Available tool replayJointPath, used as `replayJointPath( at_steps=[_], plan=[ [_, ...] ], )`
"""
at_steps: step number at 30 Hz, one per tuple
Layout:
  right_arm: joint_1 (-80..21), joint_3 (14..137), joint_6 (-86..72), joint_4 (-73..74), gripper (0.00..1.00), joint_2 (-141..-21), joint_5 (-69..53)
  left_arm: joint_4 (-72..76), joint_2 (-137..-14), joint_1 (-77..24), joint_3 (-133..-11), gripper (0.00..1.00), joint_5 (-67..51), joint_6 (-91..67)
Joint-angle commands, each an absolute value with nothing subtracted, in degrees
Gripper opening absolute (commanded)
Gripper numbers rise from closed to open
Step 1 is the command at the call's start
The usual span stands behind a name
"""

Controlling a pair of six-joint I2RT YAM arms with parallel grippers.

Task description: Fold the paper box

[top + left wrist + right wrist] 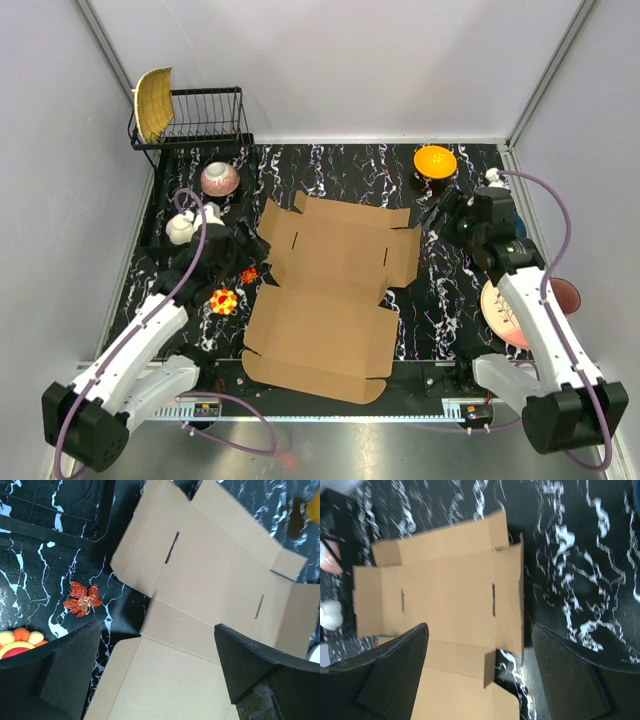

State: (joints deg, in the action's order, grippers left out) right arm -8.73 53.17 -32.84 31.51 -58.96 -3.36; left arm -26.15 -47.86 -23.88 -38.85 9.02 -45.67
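While my left gripper (156, 630) and right gripper (479, 628) both gape wide, holding nothing, the flat brown corrugated cardboard box (325, 300) lies unfolded between them. Farther off, a black wire rack (205, 118) holds a yellow dish (153, 100) on edge.

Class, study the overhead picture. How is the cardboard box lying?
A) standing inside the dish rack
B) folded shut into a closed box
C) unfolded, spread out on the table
C: the paper box lies unfolded on the table, with its flaps spread out around its panels.
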Motion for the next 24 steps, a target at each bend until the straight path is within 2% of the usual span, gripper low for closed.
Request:
replayJointPath(
  at_steps=[1, 6, 10, 13, 18, 24],
  plan=[
    [-9.0, 58.6, -31.8, 28.6, 0.89, -55.4, -0.1, -22.5, -52.7, -23.8, -42.6, 0.99, 9.3, -43.5],
    [-9.6, 55.1, -34.4, 20.0, 0.77, -60.2, -12.5, -25.0, -62.3, -23.8, -47.9, 0.99, 14.7, -38.8],
    [-15.8, 52.5, -34.3, 15.6, 0.77, -65.6, -9.8, -27.9, -69.2, -23.8, -54.5, 0.99, 17.5, -35.3],
    [-18.9, 52.9, -34.4, 11.8, 0.76, -70.6, -8.4, -27.3, -70.8, -23.8, -55.5, 0.97, 13.3, -34.8],
    [-23.2, 56.8, -34.0, 8.5, 0.75, -78.1, -7.4, -16.5, -72.4, -23.8, -57.3, 0.95, 7.7, -35.3],
    [-23.9, 57.1, -35.2, 6.4, 0.7, -84.4, -8.3, -15.6, -89.9, -23.7, -71.2, 0.9, 4.8, -33.0]
  ],
)
